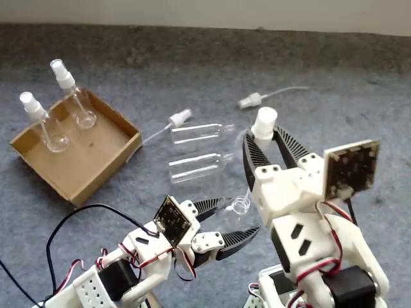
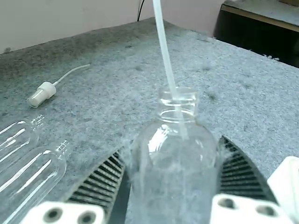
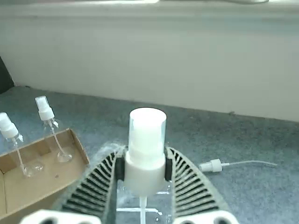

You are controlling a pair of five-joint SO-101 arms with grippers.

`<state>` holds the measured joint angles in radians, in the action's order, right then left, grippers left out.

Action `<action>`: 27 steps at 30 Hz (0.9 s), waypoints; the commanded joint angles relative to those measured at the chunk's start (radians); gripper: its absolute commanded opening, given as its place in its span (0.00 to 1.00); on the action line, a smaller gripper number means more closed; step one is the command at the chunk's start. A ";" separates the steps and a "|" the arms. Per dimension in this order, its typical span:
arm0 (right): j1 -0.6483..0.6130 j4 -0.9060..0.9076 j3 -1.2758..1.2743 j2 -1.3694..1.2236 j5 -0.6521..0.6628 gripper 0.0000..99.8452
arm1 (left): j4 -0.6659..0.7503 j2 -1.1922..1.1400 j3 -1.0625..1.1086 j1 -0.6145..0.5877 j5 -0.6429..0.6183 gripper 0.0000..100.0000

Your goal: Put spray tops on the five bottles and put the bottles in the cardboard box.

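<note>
- The bottle [image 1: 239, 206] [image 2: 173, 163] I'm working on sits low in the centre of the high view. My left jaws are closed across its clear body, one on each side.
- The spray top [image 1: 264, 122] [image 3: 146, 154] is just above it, with my right jaws gripping its white collar. Its dip tube [image 2: 166, 56] runs down through the bottle's open neck, but the cap itself is apart from the neck and not seated.
- Two bare bottles [image 1: 196, 133] [image 1: 192, 165] lie side by side on the grey worktop [image 1: 334, 77], in the middle of the high view.
- One loose spray top [image 1: 180, 118] lies just up and left of the farther lying bottle. Another [image 1: 252, 100] [image 2: 42, 93] [image 3: 211, 165] lies right of centre near the top of the frame, its tube trailing right.
- The cardboard box [image 1: 109, 168] sits at the upper left. Two capped bottles [image 1: 38, 122] [image 1: 74, 96] stand in its far end, near each other.
</note>
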<state>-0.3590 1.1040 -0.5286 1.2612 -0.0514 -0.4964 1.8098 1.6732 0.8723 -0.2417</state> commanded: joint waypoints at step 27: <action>-0.182 0.120 -0.314 0.216 0.009 0.01 | 0.055 0.016 0.021 -0.157 -0.006 0.15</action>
<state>-0.5340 1.2052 -0.8493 1.4684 -0.0499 -0.4749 1.8098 1.6732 0.7327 -0.2417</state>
